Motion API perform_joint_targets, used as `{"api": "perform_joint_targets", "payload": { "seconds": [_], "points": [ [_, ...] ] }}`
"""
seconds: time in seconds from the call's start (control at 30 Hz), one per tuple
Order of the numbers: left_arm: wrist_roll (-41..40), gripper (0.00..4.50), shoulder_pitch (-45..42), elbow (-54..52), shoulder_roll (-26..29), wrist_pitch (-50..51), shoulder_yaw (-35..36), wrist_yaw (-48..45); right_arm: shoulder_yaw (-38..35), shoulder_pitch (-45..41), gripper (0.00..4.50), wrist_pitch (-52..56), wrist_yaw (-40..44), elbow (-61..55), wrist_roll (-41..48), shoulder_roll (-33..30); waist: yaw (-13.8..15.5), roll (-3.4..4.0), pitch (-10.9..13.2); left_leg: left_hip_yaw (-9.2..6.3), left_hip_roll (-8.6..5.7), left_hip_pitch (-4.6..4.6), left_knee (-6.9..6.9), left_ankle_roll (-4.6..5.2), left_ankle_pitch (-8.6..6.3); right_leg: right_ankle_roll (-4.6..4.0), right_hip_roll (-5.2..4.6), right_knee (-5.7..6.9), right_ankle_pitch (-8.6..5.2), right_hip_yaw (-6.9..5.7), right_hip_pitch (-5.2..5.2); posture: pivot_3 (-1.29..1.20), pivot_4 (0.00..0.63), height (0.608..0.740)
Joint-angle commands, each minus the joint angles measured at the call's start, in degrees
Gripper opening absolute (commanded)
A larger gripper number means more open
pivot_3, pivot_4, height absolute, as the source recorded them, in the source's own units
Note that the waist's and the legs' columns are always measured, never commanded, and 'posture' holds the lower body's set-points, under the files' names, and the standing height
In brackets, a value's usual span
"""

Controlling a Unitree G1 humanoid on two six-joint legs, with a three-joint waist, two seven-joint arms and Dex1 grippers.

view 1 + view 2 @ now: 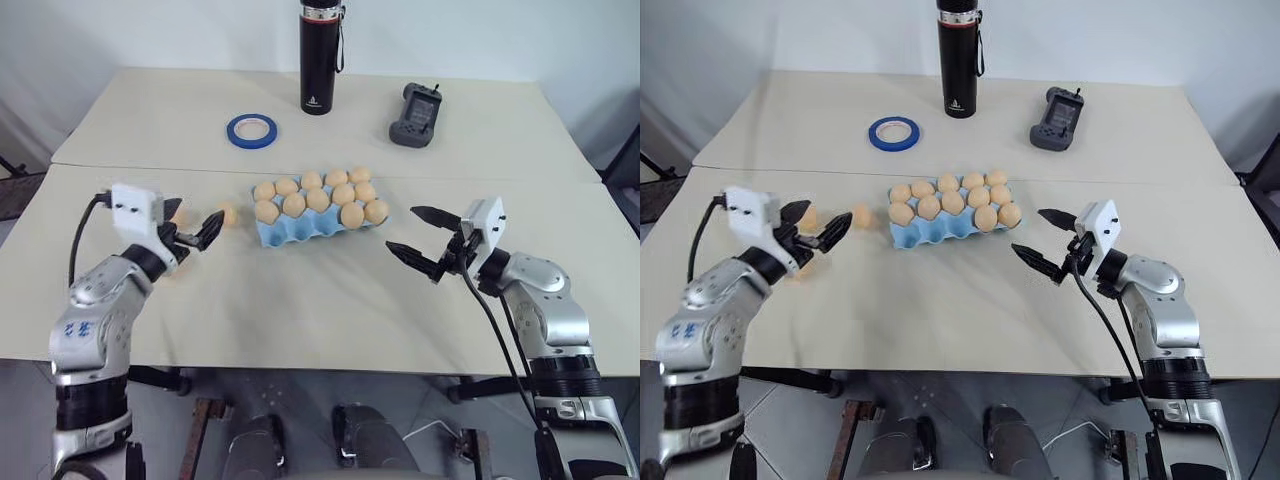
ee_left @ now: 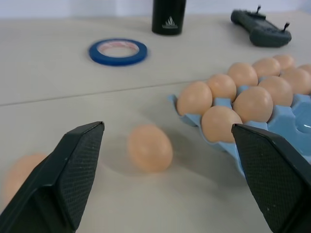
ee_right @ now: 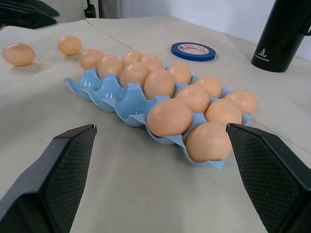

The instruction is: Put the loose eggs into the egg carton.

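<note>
Table [image 1: 300, 310]: two tan tops butted together, seam running 9 to 3 o'clock just behind the carton. Flask [image 1: 320, 55] at 12 o'clock, controller [image 1: 413, 115] toward 1, tape ring [image 1: 251, 130] toward 11; none matter to the task. Carton [image 1: 300, 232] sits at centre, pale blue, ten eggs [image 1: 318, 199] seated in its far two rows; the near row of cups is empty on the left side. Left gripper [image 1: 192, 236] at 9 o'clock from the carton, level, jaws spread wide, holding nothing. Right gripper [image 1: 420, 238] at 3 o'clock from the carton, jaws also wide apart, empty. Three loose eggs lie on the bare table at 9 o'clock from the carton: near egg [image 2: 149, 147] just beside the carton edge and between the left fingertips in the wrist view, the other two further out, one partly behind one finger. Risks, as I judge them: a finger nudging the near egg before closing would roll it off line, since nothing stops it on the flat top; closing too hard could crack it; a loose pinch could drop it in transit; lowering into an occupied cup would knock seated eggs.
</note>
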Motion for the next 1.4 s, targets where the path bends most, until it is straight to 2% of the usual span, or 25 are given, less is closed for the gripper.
{"api": "perform_joint_targets", "payload": {
  "seconds": [0.03, 0.43, 0.77, 0.87, 1.07, 1.17, 1.27, 1.4],
  "points": [
    [2.5, 4.47, -4.4, 5.0, 0.5, -0.5, -1.5, 0.7, -0.8, -0.7, 4.5, -1.1, 0.3, -0.9, 0.2, -0.3, 0.0, 0.0, 0.0, 0.01, 0.02, 0.0, 0.0, -0.06, 0.02, 0.0, 0.03, 0.0, 0.0, 0.0, -0.02, 0.0, 0.15, 0.74],
    [8.2, 4.47, -17.7, 27.5, -0.1, -6.1, -6.7, -2.9, -1.8, 1.0, 4.5, -0.4, -0.8, -2.8, 0.0, -1.5, 0.3, 0.0, 0.0, 0.06, 0.03, -0.03, 0.03, -0.16, 0.05, 0.0, 0.03, 0.01, -0.02, -0.01, -0.04, 0.0, 0.15, 0.74],
    [10.9, 4.47, -23.2, 40.7, -0.5, -11.8, -9.2, -7.3, -1.7, 0.9, 4.5, -0.6, -1.5, -2.7, 0.0, -1.8, 0.3, 0.0, 0.0, 0.12, 0.02, -0.03, 0.04, -0.17, 0.06, 0.01, 0.02, 0.05, -0.02, 0.02, -0.08, 0.0, 0.15, 0.74],
    [11.4, 3.85, -25.0, 44.9, -0.9, -12.9, -8.7, -6.9, -1.7, 0.6, 4.5, -0.8, -1.6, -2.2, -0.2, -1.7, 0.3, -0.01, 0.0, 0.13, 0.02, -0.04, 0.06, -0.17, 0.06, 0.01, 0.02, 0.06, -0.02, 0.03, -0.09, 0.0, 0.15, 0.74],
    [12.3, 1.98, -26.1, 48.1, -0.6, -13.9, -8.7, -7.2, -1.9, 0.3, 4.5, -1.0, -1.8, -1.6, -0.7, -1.9, 0.2, 0.0, 0.0, 0.14, 0.03, -0.04, 0.05, -0.17, 0.06, 0.01, 0.03, 0.08, -0.02, 0.04, -0.12, 0.0, 0.15, 0.74],
    [12.4, 1.88, -25.9, 45.6, 0.2, -14.5, -8.1, -6.7, -2.0, 0.3, 4.5, -1.0, -1.9, -1.5, -0.8, -2.0, 0.2, -0.01, 0.0, 0.15, 0.02, -0.04, 0.08, -0.17, 0.06, 0.01, 0.03, 0.1, -0.02, 0.04, -0.12, 0.0, 0.15, 0.74],
    [12.2, 1.87, -25.6, 41.0, 0.4, -19.8, -7.6, -7.8, -2.2, 0.4, 4.5, -1.1, -2.0, -1.4, -0.8, -2.0, 0.3, -0.02, 0.0, 0.15, 0.03, -0.06, 0.09, -0.17, 0.06, 0.01, 0.03, 0.12, -0.02, 0.04, -0.13, 0.0, 0.15, 0.74],
    [8.3, 1.87, -26.1, 32.0, -0.3, -20.6, -8.1, -15.1, -2.2, 0.7, 4.5, -1.4, -2.2, -1.3, -0.7, -1.9, 0.4, -0.02, 0.0, 0.16, 0.02, -0.08, 0.07, -0.18, 0.06, 0.01, 0.02, 0.09, -0.02, 0.04, -0.12, 0.0, 0.15, 0.74]
  ]
}}
